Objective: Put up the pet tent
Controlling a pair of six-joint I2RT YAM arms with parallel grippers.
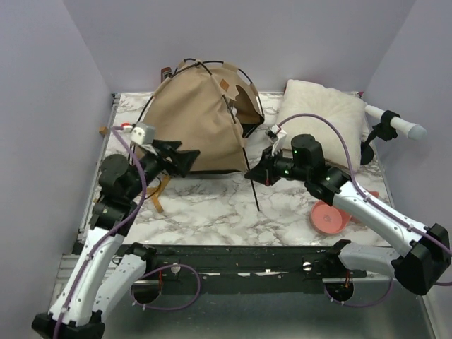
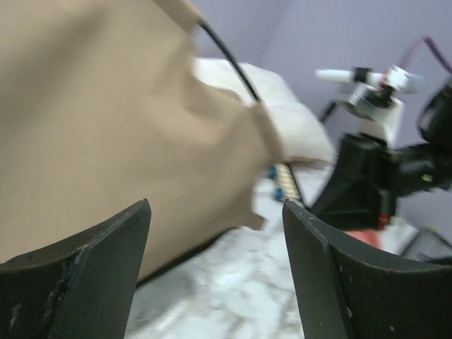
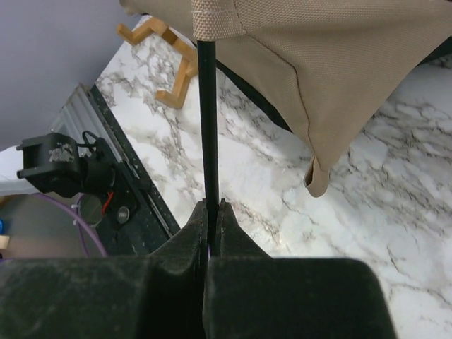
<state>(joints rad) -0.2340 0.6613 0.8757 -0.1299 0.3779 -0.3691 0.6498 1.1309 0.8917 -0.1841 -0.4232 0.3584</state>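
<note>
My right gripper (image 3: 210, 212) pinches a thin black pole (image 3: 206, 120) of the tent (image 1: 194, 120), which stands at the back of the table (image 1: 212, 212), left of the pillow (image 1: 321, 113). My left gripper (image 2: 215, 229) is spread wide and empty beside the fabric. Pulling sideways, I could bend the pole, lose my grip, or tip the tent.

The top camera looks down from above the table's (image 1: 212, 212) near edge; both wrist cameras sit close, facing the pet tent (image 1: 194, 120), shared by all.
</note>
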